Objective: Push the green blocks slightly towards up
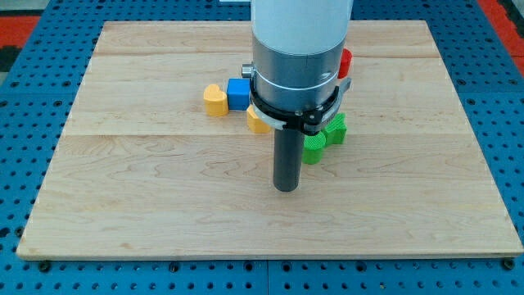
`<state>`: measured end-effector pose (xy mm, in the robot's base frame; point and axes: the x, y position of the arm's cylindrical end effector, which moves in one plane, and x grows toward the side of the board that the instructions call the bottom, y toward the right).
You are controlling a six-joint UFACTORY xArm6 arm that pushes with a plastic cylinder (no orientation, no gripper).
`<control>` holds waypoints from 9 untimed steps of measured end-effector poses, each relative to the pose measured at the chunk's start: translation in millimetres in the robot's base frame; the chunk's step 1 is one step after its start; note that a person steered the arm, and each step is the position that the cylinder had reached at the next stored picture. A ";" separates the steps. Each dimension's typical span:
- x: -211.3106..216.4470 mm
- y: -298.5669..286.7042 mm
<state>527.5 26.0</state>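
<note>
Two green blocks lie side by side at the board's middle right: one [314, 148] lower left, the other [334, 129] upper right, both partly hidden by the arm, shapes unclear. My tip [286, 188] rests on the wooden board [164, 205], just below and to the left of the lower green block, a short gap from it. The arm's grey and white body covers the area above the green blocks.
A yellow heart-like block [215, 100] and a blue cube [238, 93] sit left of the arm. Another yellow block [258, 121] peeks out under the arm. A red block [345, 62] shows at the arm's right edge. Blue pegboard surrounds the board.
</note>
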 end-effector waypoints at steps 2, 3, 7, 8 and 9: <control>0.0 -1.0; -3.0 -3.3; -65.4 5.4; -38.4 -18.4; -21.2 -16.4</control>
<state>506.3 9.5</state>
